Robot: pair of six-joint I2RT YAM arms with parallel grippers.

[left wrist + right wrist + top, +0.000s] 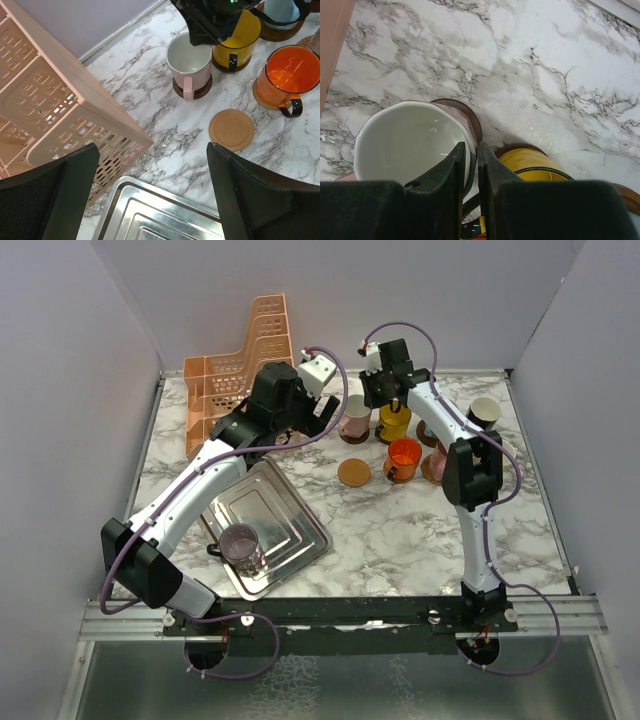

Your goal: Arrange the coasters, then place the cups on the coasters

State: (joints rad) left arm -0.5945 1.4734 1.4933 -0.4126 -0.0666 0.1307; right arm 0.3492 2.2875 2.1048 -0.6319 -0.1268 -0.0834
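A pink cup with a white inside (356, 416) (190, 62) (405, 140) stands on a dark coaster (201, 93). My right gripper (472, 146) (386, 398) hangs over it, one finger inside and one outside, shut on its rim. A yellow cup (394, 420) (530, 162) stands just to its right, and an orange cup (404, 456) (292, 72) sits nearer, each on a coaster. One bare tan coaster (353, 472) (231, 130) lies in front. My left gripper (152, 150) (322, 412) hovers wide open and empty. A grey-purple cup (242, 545) stands on the tray.
The silver tray (300, 530) (150, 205) lies at the front left. A peach plastic basket (235, 380) (60, 100) stands at the back left. A black cup with a white inside (485, 410) sits at the back right. More coasters are partly hidden behind the right arm (470, 470).
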